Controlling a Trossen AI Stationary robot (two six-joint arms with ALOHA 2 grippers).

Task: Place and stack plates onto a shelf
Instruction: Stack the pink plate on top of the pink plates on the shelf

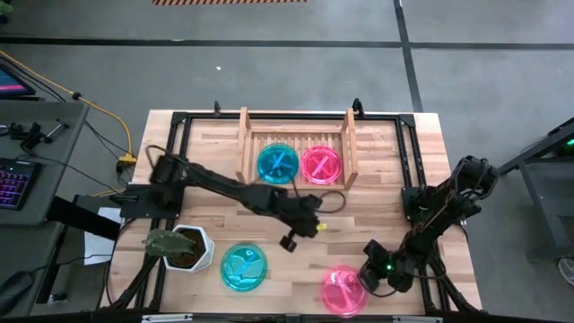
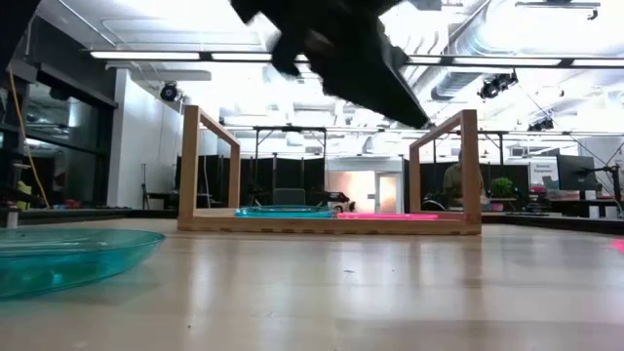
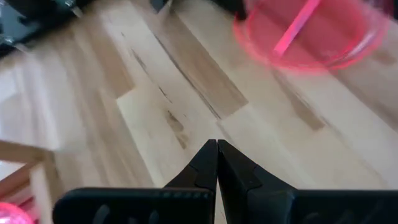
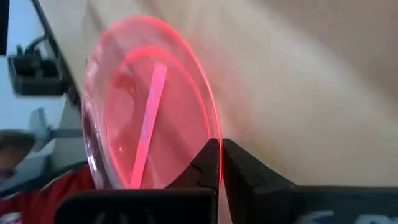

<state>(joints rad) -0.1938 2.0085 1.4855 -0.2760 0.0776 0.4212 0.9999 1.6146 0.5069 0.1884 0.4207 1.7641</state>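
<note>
The wooden shelf (image 1: 296, 157) holds a teal plate (image 1: 278, 164) and a pink plate (image 1: 321, 165) side by side on its slats. Another teal plate (image 1: 244, 267) and another pink plate (image 1: 343, 289) lie flat near the table's near edge. My left gripper (image 1: 290, 240) (image 3: 217, 149) hovers shut over bare wood between the shelf and those two plates. My right gripper (image 1: 369, 269) (image 4: 221, 152) is shut, its tips at the right rim of the near pink plate (image 4: 149, 106). My right gripper's shut fingertips (image 4: 211, 155) stand right at the near pink plate's rim (image 4: 213, 134), coming from the table's right side. I cannot tell whether they touch it. The plate lies on the table.
A white hexagonal plant pot (image 1: 184, 247) stands left of the near teal plate. A black frame (image 1: 408, 157) runs along the table's far and side edges. Bare wood lies between the shelf and the near plates. In the low view the shelf (image 2: 331, 222) stands beyond the teal plate (image 2: 58, 258).
</note>
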